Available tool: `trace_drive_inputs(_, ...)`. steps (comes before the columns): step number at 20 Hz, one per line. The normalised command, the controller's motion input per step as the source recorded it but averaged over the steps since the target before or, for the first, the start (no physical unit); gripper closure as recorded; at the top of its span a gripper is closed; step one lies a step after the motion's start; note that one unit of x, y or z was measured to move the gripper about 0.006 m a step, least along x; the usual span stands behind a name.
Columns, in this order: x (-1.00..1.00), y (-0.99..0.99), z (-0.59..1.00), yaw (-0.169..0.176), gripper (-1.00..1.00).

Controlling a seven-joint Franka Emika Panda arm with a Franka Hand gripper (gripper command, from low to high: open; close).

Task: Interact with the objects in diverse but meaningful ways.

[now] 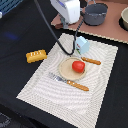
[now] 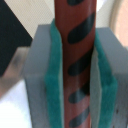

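Observation:
In the wrist view my gripper (image 2: 75, 75) is shut on a red-brown sausage stick (image 2: 75, 45) with dark stripes, which stands between the green pads (image 2: 53, 80). The exterior view shows the white gripper body (image 1: 67, 9) high at the back, above the mat; its fingertips are not clear there. A pale blue carton (image 1: 82, 45) stands just below it. A red tomato (image 1: 78, 66) sits on the tan plate (image 1: 64, 70). The yellow-orange bread block (image 1: 36, 55) lies on the black cloth off the mat at the exterior view's left.
A striped white placemat (image 1: 45, 87) covers the middle. Orange-handled cutlery (image 1: 75, 84) lies in front of the plate, and another orange piece (image 1: 91, 61) beside it. A grey pot (image 1: 95, 13) and a bowl (image 1: 125, 17) stand on a board at the back. A black cable (image 1: 55, 37) hangs from the arm.

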Motion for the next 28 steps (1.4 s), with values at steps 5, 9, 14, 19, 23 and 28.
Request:
trace_drive_inputs(5,0.04,-0.86,0.09,-0.037,1.0)
trace_drive_inputs(9,0.0,-0.7,0.02,-0.117,1.0)
trace_drive_inputs(14,0.0,-0.65,0.01,-0.143,1.0)
trace_drive_inputs(19,0.0,-0.6,-0.12,-0.178,1.0)
trace_drive_inputs(23,0.01,-0.63,-0.16,-0.173,1.0)
trace_drive_inputs(28,0.25,-0.72,-0.03,-0.122,1.0)
